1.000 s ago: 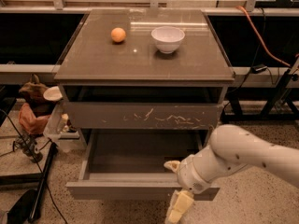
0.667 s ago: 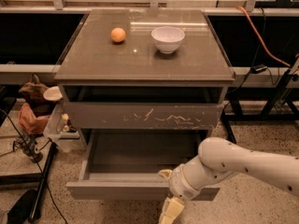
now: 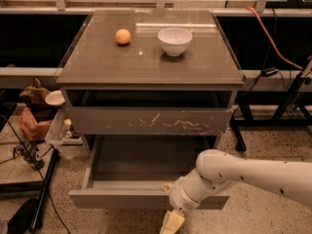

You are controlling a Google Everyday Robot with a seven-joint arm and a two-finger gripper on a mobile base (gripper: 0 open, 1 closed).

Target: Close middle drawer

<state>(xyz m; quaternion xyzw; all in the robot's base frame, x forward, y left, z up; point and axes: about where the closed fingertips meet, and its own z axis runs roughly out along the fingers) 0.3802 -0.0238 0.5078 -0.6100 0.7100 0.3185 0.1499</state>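
The middle drawer [image 3: 117,199] is pulled far out below the scratched drawer front [image 3: 146,121]. Its plain grey-brown front faces me and its inside shows nothing in it. My gripper [image 3: 168,204] is at the drawer's front, right of its middle, on the end of the white arm [image 3: 243,172] that reaches in from the right. One pale finger [image 3: 166,186] shows at the front's top edge. The other finger [image 3: 171,222] hangs down in front of and below it. The fingers stand apart, with the drawer front between them.
An orange [image 3: 123,36] and a white bowl [image 3: 175,40] sit on the cabinet top [image 3: 97,65]. Clutter, a bag [image 3: 34,116] and cables lie on the floor to the left. An orange cable [image 3: 273,38] and stand legs are at the right.
My arm and gripper have moved left along the drawer's front. The drawer stays pulled out about as far as before.
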